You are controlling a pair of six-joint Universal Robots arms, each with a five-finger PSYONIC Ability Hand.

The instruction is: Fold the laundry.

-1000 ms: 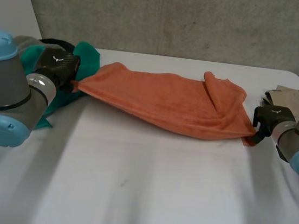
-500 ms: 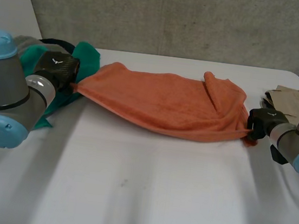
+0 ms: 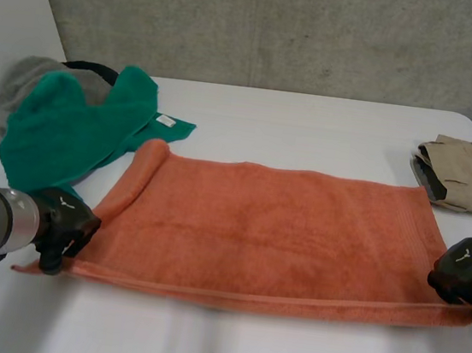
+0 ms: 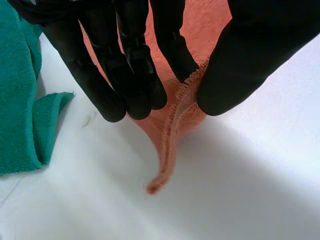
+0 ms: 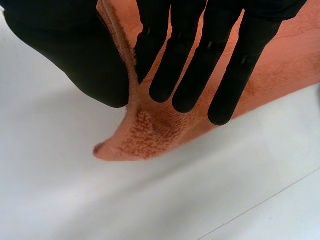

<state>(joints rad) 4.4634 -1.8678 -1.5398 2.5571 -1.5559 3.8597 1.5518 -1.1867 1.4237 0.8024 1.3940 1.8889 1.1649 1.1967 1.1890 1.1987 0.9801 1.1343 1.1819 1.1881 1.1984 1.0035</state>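
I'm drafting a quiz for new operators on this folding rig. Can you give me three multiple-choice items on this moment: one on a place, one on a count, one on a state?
1. Where does the green cloth lie from the orange towel?
A. on top of its middle
B. by its far left corner
C. off its near right corner

2. How many of the towel's corners are pinched by a robot hand?
A. two
B. none
C. four

3. How does the orange towel lie?
A. bunched in a heap
B. hanging off the edge
C. spread out with its near edge raised

Answers:
1 B: in the head view the green cloth sits beside the far left corner.
2 A: the left robot hand and the right robot hand each pinch a near corner between thumb and fingers.
3 C: its far edge lies on the tabletop, and the hands hold its near edge up.
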